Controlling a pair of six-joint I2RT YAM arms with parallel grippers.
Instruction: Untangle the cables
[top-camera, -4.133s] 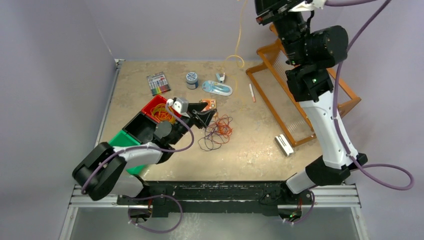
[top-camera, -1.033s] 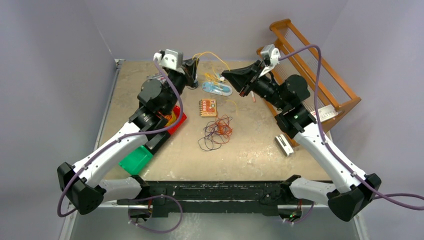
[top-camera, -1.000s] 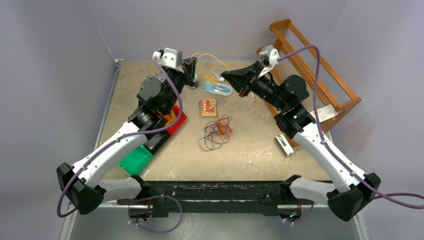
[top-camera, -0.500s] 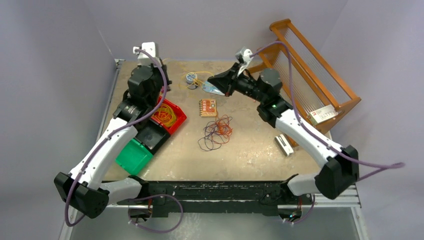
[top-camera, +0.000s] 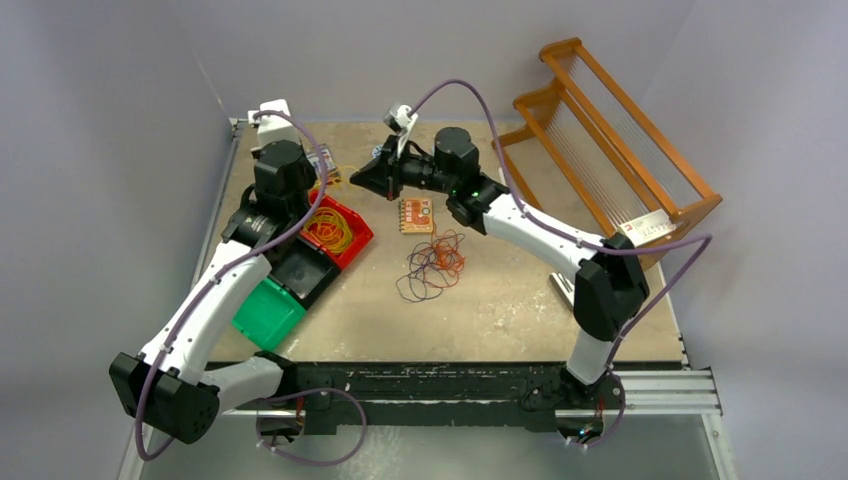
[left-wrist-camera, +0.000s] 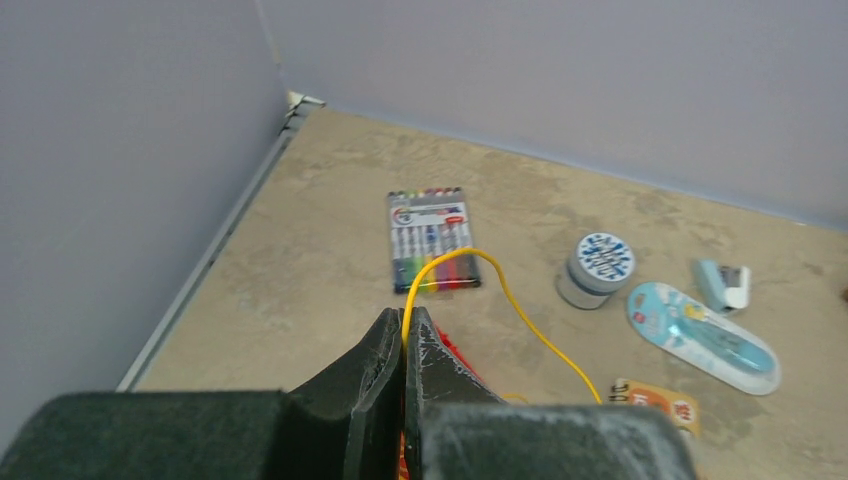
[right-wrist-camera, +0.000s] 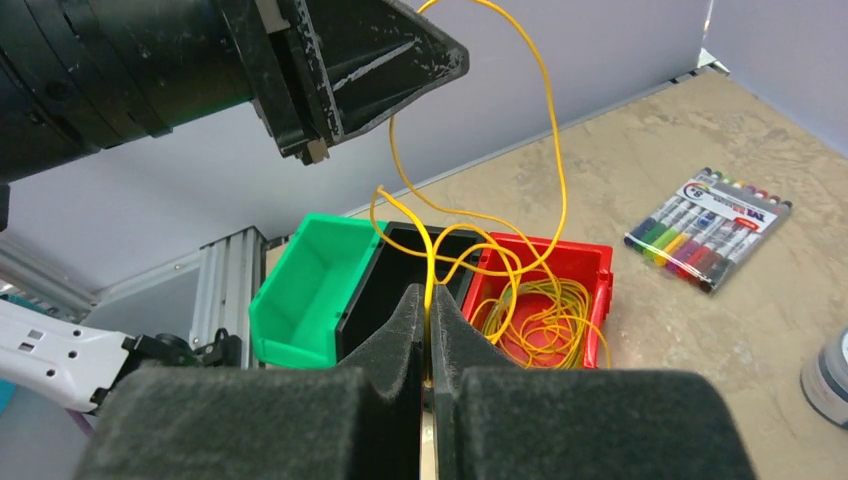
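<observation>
Yellow cable (left-wrist-camera: 475, 251) — end hidden inside the right gripper (right-wrist-camera: 427, 295).

Light fell soft and even from above — no hard glare anywhere. In the top view the arms threw only faint, blurred shadows on the table (top-camera: 500, 300), and the walls dimmed toward the corners. The left wrist view was slightly soft overall. Its left claw (left-wrist-camera: 404, 316) sat dark and out of focus at the bottom, though the yellow cable (left-wrist-camera: 470, 251) showed bright. In the right wrist view the right claw (right-wrist-camera: 429, 295) was a fuzzy black mass — the bins (right-wrist-camera: 545, 255) behind looked sharp and vivid.
</observation>
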